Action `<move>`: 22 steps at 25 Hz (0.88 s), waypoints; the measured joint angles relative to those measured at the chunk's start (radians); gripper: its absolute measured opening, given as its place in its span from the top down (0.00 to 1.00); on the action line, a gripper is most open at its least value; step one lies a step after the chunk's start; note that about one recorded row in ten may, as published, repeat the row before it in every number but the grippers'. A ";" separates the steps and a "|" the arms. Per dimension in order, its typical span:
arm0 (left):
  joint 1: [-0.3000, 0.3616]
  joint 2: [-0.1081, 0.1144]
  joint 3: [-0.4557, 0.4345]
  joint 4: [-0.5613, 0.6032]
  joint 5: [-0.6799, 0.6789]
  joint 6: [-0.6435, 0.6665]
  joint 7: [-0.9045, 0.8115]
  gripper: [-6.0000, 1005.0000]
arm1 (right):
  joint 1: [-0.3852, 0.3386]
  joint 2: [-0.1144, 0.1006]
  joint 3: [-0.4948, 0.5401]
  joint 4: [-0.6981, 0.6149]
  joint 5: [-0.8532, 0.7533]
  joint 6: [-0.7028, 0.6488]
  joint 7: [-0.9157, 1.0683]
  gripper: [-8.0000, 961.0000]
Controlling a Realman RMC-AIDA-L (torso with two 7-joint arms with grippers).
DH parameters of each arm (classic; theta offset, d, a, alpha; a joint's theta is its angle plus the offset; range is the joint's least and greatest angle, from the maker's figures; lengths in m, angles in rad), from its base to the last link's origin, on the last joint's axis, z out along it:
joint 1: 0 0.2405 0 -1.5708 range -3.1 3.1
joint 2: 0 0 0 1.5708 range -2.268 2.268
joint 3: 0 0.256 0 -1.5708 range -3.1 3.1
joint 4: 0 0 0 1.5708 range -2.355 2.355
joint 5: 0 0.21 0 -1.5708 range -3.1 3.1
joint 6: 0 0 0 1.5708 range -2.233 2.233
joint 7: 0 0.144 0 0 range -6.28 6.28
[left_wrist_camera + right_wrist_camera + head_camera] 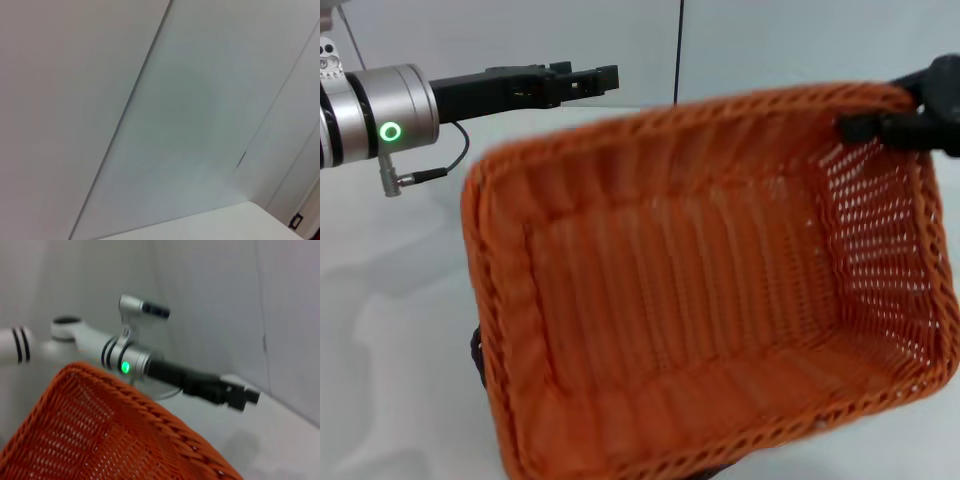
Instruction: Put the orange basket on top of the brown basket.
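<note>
The orange basket (pixel 700 300) fills most of the head view, lifted and tilted with its open inside facing the camera. My right gripper (pixel 880 125) is shut on its braided rim at the upper right corner. The basket's woven side also shows in the right wrist view (pixel 100 435). The brown basket (pixel 476 352) is almost wholly hidden beneath the orange one; only a dark sliver shows at its lower left edge. My left gripper (pixel 595 80) is raised at the upper left, open and empty, apart from both baskets; it also shows in the right wrist view (pixel 245 397).
The white table (pixel 390 300) lies under the baskets, with bare surface to the left. A pale wall (pixel 200 125) stands behind, with a table corner (pixel 240 220) in the left wrist view.
</note>
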State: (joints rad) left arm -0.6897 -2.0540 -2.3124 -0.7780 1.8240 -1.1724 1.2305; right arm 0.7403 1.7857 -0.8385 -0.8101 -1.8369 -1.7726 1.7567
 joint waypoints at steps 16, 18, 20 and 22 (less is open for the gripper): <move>-0.017 0.001 0.008 0.037 -0.002 0.019 0.008 0.14 | 0.048 0.046 0.031 0.074 -0.118 0.104 0.018 0.60; -0.018 0.001 0.009 0.039 -0.002 0.019 0.013 0.14 | 0.033 0.050 0.052 0.073 -0.117 0.147 0.011 0.45; -0.018 0.001 0.008 0.040 -0.002 0.020 0.015 0.14 | 0.016 0.059 0.094 0.072 -0.115 0.200 -0.002 0.32; -0.018 0.000 0.004 0.040 -0.003 0.020 0.019 0.14 | -0.005 0.076 0.171 0.075 -0.105 0.248 -0.031 0.28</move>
State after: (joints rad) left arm -0.7079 -2.0542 -2.3088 -0.7378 1.8215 -1.1521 1.2497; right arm 0.7356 1.8614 -0.6672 -0.7353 -1.9421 -1.5247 1.7256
